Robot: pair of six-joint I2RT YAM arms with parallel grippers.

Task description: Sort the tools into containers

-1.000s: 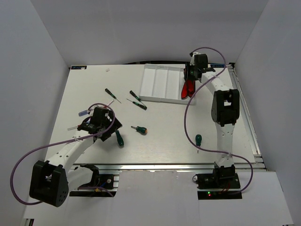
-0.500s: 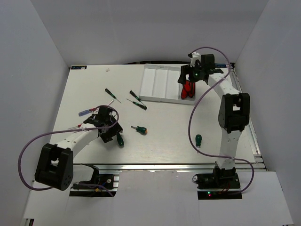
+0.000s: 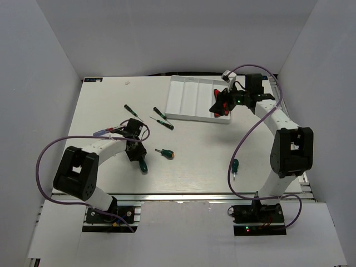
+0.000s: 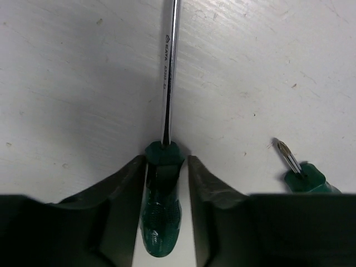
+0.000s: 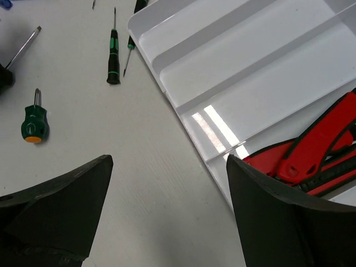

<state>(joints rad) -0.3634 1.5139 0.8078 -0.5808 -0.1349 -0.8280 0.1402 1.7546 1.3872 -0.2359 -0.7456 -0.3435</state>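
since a second ago both my arms have swung. my left gripper (image 4: 167,167) has come down over the big green screwdriver (image 4: 166,128), well out from the white tray (image 3: 183,99) on its near-left side. my right gripper (image 5: 169,217) has lifted from the tray's rightmost compartment and now hangs above the tray's near end.

my left jaws are narrowly spread, one on each side of the handle just behind the collar. a sliver of table (image 4: 267,67) shows beside the handle, so i judge it straddled but not yet pinched. the shaft runs straight out ahead of me, which lines the handle up for a clean squeeze. a second green tool beside it is probably the stubby orange-capped screwdriver (image 3: 164,152), though only its tip and collar show in my wrist view.

my right jaws are spread wide and hold nothing. the red-and-black utility knives (image 5: 317,150) lie together in the rightmost compartment, and the other three show bare. thin green screwdrivers (image 3: 161,118) lie just off the tray's near-left corner, a blue-handled one (image 3: 100,132) far left of the tray, and another green one (image 3: 235,165) well toward its near side.

the table is pale with a faint grain, flat and matte. plain light walls close it on three sides.
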